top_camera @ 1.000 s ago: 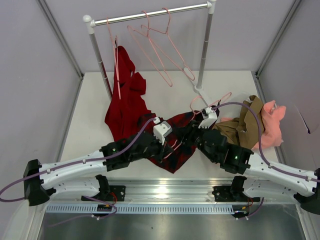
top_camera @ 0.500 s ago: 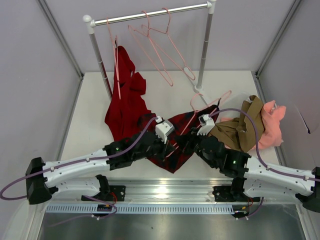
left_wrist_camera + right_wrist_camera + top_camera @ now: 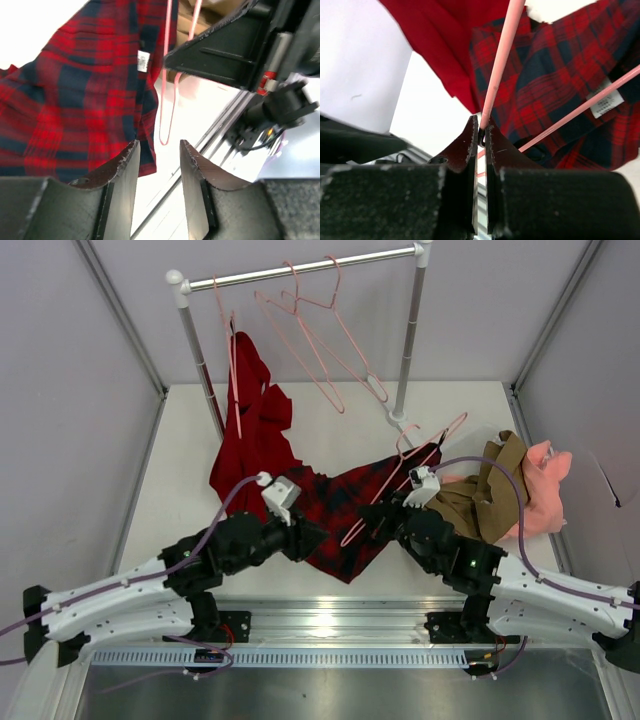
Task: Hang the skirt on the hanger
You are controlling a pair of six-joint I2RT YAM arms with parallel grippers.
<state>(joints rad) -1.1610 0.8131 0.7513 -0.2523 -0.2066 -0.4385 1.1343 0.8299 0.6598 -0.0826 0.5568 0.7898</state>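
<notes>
The right tool [image 3: 480, 131] is clenching its fingers on a thin bar of the pale-pink hanger [image 3: 501, 55]. The left tool [image 3: 158, 147] is hanging released, fingers spread with nothing between them, at the left part of the plaid skirt [image 3: 340, 510]. The skirt is lying spread on the white bench [image 3: 180, 470] between the two arms, the hanger slanting across it. A plain red garment [image 3: 250, 450] is touching its left side, and tan clothes [image 3: 480, 495] are lying at its right.

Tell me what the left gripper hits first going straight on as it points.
Probably the end of the thin pale-pink hanger, just ahead of the open left gripper; the red and navy plaid skirt lies lower. Depth unclear.
</notes>
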